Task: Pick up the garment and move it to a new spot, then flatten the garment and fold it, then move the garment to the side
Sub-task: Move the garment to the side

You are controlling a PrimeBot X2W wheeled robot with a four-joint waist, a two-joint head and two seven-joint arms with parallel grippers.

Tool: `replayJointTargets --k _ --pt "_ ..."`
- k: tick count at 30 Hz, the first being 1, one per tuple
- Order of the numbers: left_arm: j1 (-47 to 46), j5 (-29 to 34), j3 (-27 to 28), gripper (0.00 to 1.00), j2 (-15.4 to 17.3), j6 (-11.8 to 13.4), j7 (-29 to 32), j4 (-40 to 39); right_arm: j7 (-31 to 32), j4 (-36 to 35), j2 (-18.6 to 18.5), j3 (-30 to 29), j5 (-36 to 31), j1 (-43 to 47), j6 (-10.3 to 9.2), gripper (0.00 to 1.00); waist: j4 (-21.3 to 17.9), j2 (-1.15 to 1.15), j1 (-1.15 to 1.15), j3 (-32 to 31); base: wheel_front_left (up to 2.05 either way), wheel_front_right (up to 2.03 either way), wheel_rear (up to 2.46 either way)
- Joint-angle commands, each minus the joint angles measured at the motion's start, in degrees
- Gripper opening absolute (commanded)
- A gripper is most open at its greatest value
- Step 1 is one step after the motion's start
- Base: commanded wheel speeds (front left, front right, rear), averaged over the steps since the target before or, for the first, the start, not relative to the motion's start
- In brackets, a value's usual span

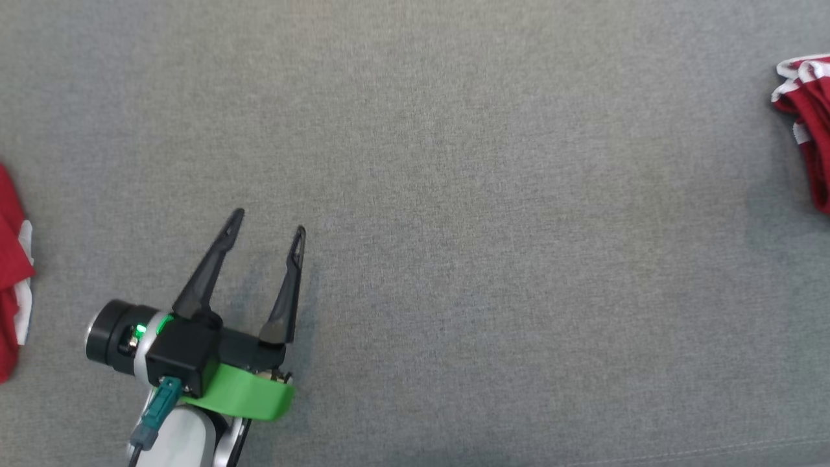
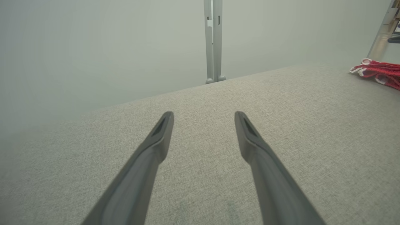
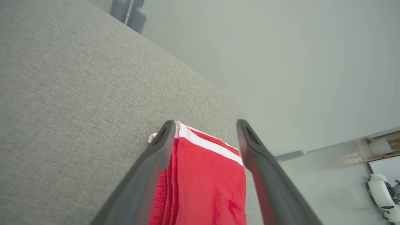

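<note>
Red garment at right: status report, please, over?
Left gripper open over grey surface. Right gripper open, above and short of folded garment. Second red garment far left, out of the way.

Matt grey woven cloth surface (image 1: 493,214), soft red cloth garment (image 3: 203,178), smooth matt dark plastic left end effector (image 1: 269,222)

The left hand (image 1: 269,220) has two long dark fingers (image 1: 207,272), tapering, each with a narrow slot near the tip. Behind them are a black block (image 1: 185,353), a black cylinder (image 1: 110,337) with a small green light (image 1: 139,332), a bright green band (image 1: 249,392), a teal plug (image 1: 162,397) and a pale forearm (image 1: 185,438). The right hand (image 3: 205,122) has the same fingers.
</note>
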Motion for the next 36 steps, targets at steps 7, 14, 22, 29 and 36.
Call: replayJointTargets --k 7,14,22,29,36 --pt "3.74 -2.2 2.3 1.0 -1.84 2.0 -0.24 4.23 -3.56 -8.56 9.91 -7.5 3.04 9.69 -0.11 1.0 0.32 0.0 0.0 -10.76 0.0 0.0 0.0" --pt "6.14 -5.14 4.81 1.0 -3.24 4.09 0.6 8.69 -6.02 -12.77 20.82 -14.58 9.22 17.18 -0.11 1.0 2.14 0.0 0.0 -17.91 0.0 0.0 0.0" --pt "8.51 -6.68 8.1 1.0 -3.36 8.49 3.22 12.2 -7.13 -14.82 29.42 -14.51 13.97 24.82 -0.1 1.0 2.14 0.0 0.0 -23.3 0.0 0.0 0.0" --pt "8.28 -7.94 9.55 1.0 -2.75 9.35 3.44 14.0 -9.32 -14.69 34.02 -14.55 14.12 28.22 -0.09 1.0 2.1 0.0 0.0 -24.48 0.0 0.0 0.0" --pt "7.93 -8.66 8.37 1.0 -2.22 6.7 2.37 15.83 -11.04 -14.05 35.69 -12.94 15.07 30.9 -0.08 1.0 2.14 0.0 0.0 -25.02 0.0 0.0 0.0"
